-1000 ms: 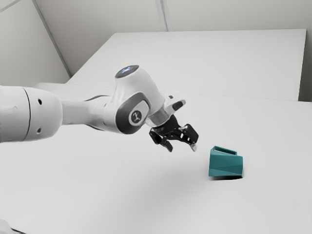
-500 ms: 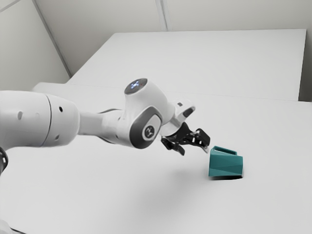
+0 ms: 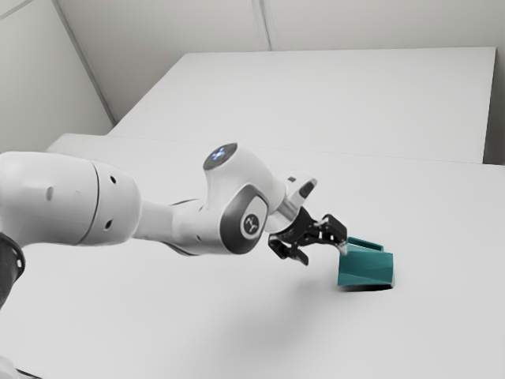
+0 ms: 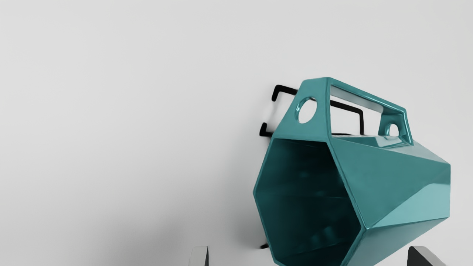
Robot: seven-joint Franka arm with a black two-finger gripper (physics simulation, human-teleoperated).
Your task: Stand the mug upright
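**Pincer open at the mug's mouth; off-centre close is the main risk**

Mug (image 3: 365, 268) is on its side on the bench (image 3: 438, 332), mouth (image 4: 306, 199) facing the pincer (image 3: 323, 254), base toward the exterior view's right. Pincer is released, fingers wide. One fingertip looks right by the rim in the exterior view; can't confirm contact.

Failure modes, my read:
- Lateral offset. In the wrist view the mug sits nearer one finger than the other. Close like this and that finger lands first, shoving or rolling the mug. Centre first.
- Straight advance. A tip could catch the rim and push the mug along the bench, or go inside the mouth.
- Handle (image 4: 316, 88). It stands off the body; a finger swinging that way could snag it and twist the mug.
- Slip. Body is faceted and the walls slant, so a shallow bite could pivot or squirt out during the turn.
- Uprighting. Release with the base not flat and it likely topples. Turning too low could jam the base or knuckles into the bench.

Room: bench runs on past the base and toward the exterior camera, so there's space to lift and rotate. Far edge of the bench is well apart from the mug, pale panel (image 3: 331, 103) beyond it. Tightest gap is finger to rim.
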